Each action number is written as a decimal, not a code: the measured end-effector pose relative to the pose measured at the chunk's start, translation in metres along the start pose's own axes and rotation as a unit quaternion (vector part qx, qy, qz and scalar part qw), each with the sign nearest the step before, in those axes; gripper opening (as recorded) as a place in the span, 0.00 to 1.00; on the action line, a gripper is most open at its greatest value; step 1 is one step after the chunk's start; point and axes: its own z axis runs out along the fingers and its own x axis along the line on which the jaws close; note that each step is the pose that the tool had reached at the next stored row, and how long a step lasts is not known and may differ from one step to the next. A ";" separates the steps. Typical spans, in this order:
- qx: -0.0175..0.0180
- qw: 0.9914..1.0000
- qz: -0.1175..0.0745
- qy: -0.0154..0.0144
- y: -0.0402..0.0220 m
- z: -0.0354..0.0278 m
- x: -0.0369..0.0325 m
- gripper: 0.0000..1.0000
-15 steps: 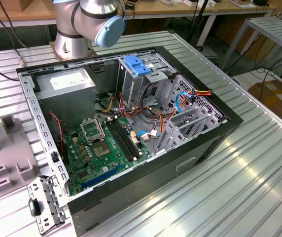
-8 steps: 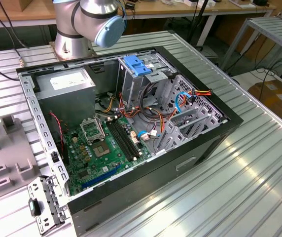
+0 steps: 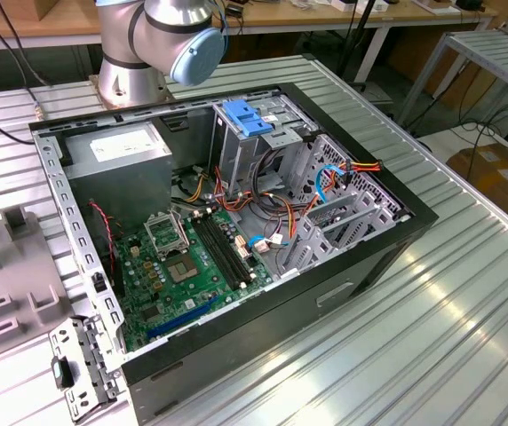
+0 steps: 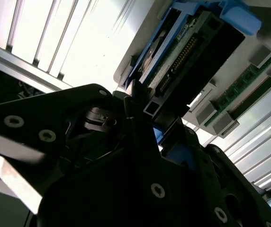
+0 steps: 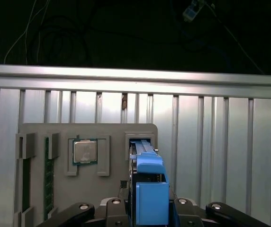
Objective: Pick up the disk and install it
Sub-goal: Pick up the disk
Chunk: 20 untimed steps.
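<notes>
Pick-up stage: the gripper (image 5: 148, 208) clasps the disk (image 5: 149, 168), which stands in the grey tray (image 5: 40, 130). Freeing it likely needs a straight pull.

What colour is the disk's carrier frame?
Light blue; the disk's carrier frame shows best in the first wrist view.

The disk (image 5: 149, 165) is a slim, flat drive with a dark body in a light-blue plastic frame. In the first wrist view it stands on edge, its far end at a slot of the grey holder (image 5: 36, 130), just beside the recess with the chip (image 5: 85, 151). In the second wrist view the disk (image 4: 192, 52) shows a dark face, a strip of green circuit board and a row of connector pins, with blue frame along its edges.
</notes>
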 end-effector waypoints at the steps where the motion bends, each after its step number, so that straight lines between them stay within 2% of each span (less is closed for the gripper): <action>1: 0.000 1.000 0.000 0.000 0.0000 -0.0004 0.0000 0.37; 20: 0.000 1.000 0.000 -0.003 0.0005 -0.0106 -0.0002 0.37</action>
